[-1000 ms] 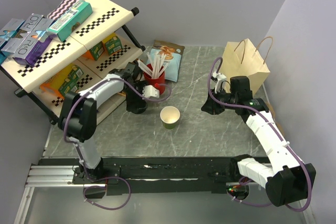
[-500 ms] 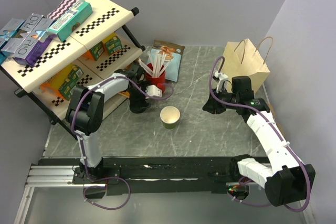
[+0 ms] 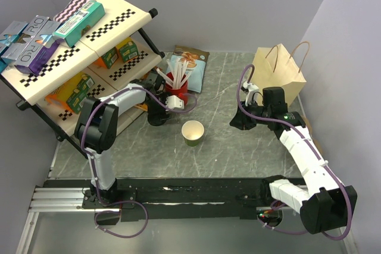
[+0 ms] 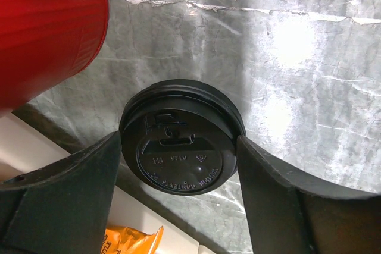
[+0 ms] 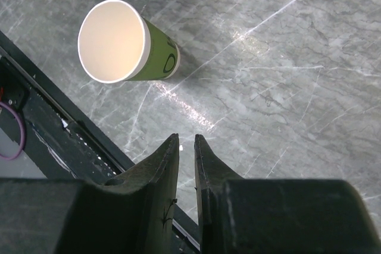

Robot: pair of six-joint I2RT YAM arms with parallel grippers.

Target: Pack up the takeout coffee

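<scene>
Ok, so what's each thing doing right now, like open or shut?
green cup: upright, no lid, empty.
black lid: flat on the table.
red cup: upright, stirrers inside.
paper bag: standing upright.
left gripper: closed on the black lid.
right gripper: nearly shut, empty.

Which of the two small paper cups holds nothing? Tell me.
The dark-green paper cup with the cream inside, lidless mid-table; the red cup holds white stirrers.
</scene>
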